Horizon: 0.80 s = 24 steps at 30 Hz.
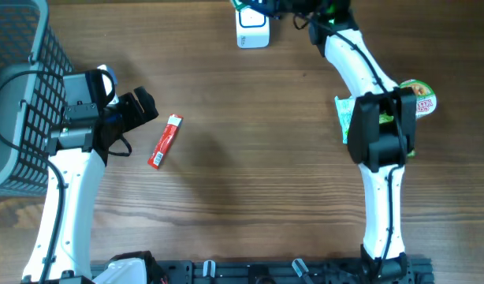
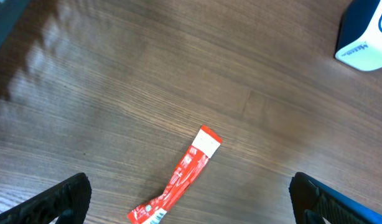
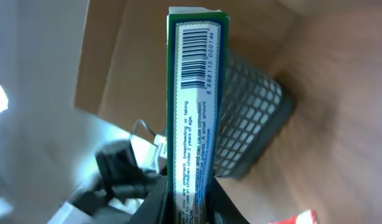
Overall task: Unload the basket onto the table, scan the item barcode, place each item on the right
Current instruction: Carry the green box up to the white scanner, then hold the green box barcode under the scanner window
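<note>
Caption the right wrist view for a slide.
Right gripper holds a green box, barcode facing the camera, mesh basket behind.

The lower end of the box (image 3: 194,106) disappears inside the right gripper (image 3: 190,205), and the room behind is blurred. The left wrist view crops the scanner (image 2: 367,34) and one end of the sachet (image 2: 178,180). Overhead, the right arm (image 1: 368,71) covers part of a green packet (image 1: 344,118).

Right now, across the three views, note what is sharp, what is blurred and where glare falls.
Right wrist: the box and its barcode are sharp, the basket behind soft, the left side smeared and overexposed. Left wrist: the red sachet is crisp, the upper-left corner blurred with pale glare on the table. Overhead: even light, faint shadows.
</note>
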{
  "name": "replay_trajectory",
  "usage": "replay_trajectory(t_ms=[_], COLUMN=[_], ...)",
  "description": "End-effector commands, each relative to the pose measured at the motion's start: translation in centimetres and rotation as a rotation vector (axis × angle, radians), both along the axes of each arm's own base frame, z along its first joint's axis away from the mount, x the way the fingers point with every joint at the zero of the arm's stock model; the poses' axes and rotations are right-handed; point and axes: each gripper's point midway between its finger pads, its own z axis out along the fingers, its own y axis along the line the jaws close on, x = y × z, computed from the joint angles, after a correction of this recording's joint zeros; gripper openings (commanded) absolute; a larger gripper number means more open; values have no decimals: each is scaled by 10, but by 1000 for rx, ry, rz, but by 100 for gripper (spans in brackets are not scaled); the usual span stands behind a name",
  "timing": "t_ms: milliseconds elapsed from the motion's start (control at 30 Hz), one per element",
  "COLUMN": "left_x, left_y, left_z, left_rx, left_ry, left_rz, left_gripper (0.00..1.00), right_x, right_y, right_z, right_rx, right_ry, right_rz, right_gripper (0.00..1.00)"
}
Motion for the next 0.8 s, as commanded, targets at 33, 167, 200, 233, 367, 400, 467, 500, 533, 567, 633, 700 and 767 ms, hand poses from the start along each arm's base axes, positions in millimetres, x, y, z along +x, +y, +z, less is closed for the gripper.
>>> replay_trajectory(t_ms=[33,167,200,233,367,400,467,500,533,567,633,700,767], left_x=[3,3,3,3,3,3,3,3,3,3,3,3,3], left_y=[-2,-2,-2,-2,-2,-2,-2,-2,-2,-2,-2,-2,-2], left_z=[6,6,6,6,6,6,6,6,6,6,6,6,6], left_rx=[-4,-4,-4,-4,-4,-4,-4,-4,-4,-4,-4,-4,-4], left_ry=[-17,-17,-17,-17,-17,-17,-17,-17,-17,-17,-17,-17,-17], left_rz=[-8,-8,-8,-8,-8,-8,-8,-8,-8,-8,-8,-8,-8], left_gripper=[100,100,100,100,100,100,100,100,100,100,100,100,100], right_x=[34,42,46,49,57,58,59,60,61,62,62,61,60], right_y=[-40,-44,-47,-48,-51,-50,-44,-42,-39,-37,-32,-27,-22], right_z=[-88,-126,-130,-131,-134,-134,-134,-138,-141,-144,-155,-161,-167], right_rx=[-26,-26,-21,-17,-3,-1,2,4,6,7,5,1,-1], right_ry=[453,557,565,566,582,586,592,598,608,620,640,645,647], right_rz=[-47,-71,-89,-103,-149,-154,-164,-172,-179,-184,-191,-186,-186], right_gripper=[4,4,4,4,4,4,4,4,4,4,4,4,4])
